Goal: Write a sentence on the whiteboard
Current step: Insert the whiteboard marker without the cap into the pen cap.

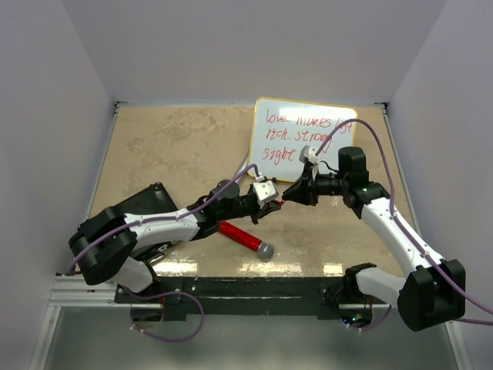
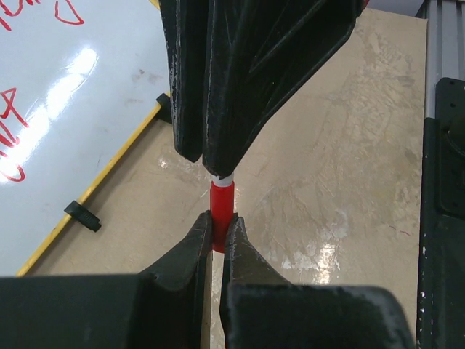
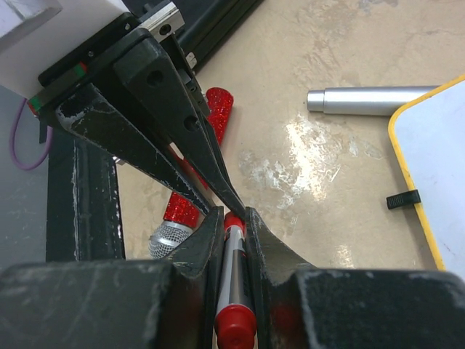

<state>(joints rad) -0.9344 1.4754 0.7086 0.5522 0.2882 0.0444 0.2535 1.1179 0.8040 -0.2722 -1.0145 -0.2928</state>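
The sentence [image 1: 300,132], three red handwritten lines starting with "love", covers the whiteboard [image 1: 304,106], which stands at the far right of the tabletop [image 1: 177,146]. Just in front of it, a red marker [image 2: 221,211] hangs between both arms. The left gripper [image 2: 220,222] has its jaws clamped on the marker's red end, and the right gripper [image 3: 232,218] has its jaws clamped around the barrel, tips nearly touching. A red glittery microphone [image 1: 245,238] lies nearer, and a black flat box [image 1: 146,200] sits at the near left.
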